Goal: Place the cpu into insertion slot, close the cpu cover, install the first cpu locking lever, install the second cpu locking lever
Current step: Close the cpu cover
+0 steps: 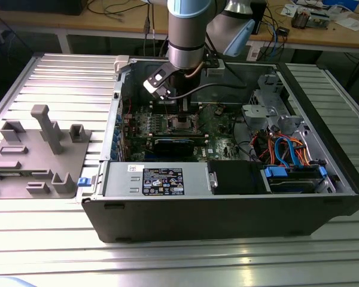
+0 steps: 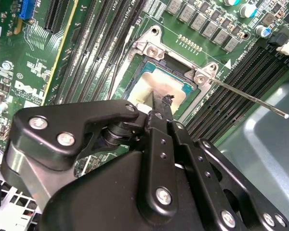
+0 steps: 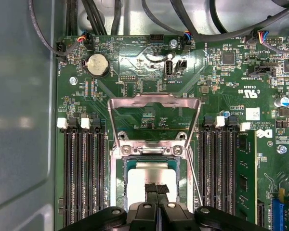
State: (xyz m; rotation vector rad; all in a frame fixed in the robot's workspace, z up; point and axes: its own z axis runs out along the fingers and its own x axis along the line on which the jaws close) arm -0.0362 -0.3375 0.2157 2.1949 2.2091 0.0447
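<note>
Closest to the lens in both wrist views is the black, bolted metal gripper (image 3: 156, 185) (image 2: 163, 103). Its two fingers (image 3: 151, 188) are drawn together with no gap showing between them, and nothing is held in them. The tips hang right over the chip; whether they touch it I cannot tell.

The ribbed aluminium table (image 1: 167, 263) carries the open black and grey computer case (image 1: 227, 215), which lies on its side. The light blue and grey robot arm (image 1: 185, 36) reaches down into the case from above. On the exterior view's left, a grey plastic fixture tray (image 1: 42, 155) sits just beside the case.

The green motherboard (image 3: 135, 72) (image 2: 33, 72) (image 1: 218, 128) lies flat on the case floor. Long black memory slots (image 3: 84, 173) run along both sides of the socket.

The thin square metal cpu cover (image 3: 154, 100) stands raised on its hinge, and the board shows through its large window.

Beneath it is the insertion slot (image 3: 149, 150), a square socket with a metal rim. The cpu (image 3: 151, 173) (image 2: 154, 84), a flat square chip with a silver-grey top, lies seated inside it.

A thin straight steel locking lever (image 2: 245, 98) juts out from the socket corner, unlatched, over the memory slots.

A round silver coin battery (image 3: 98, 65) sits on the board beyond the raised cover.
</note>
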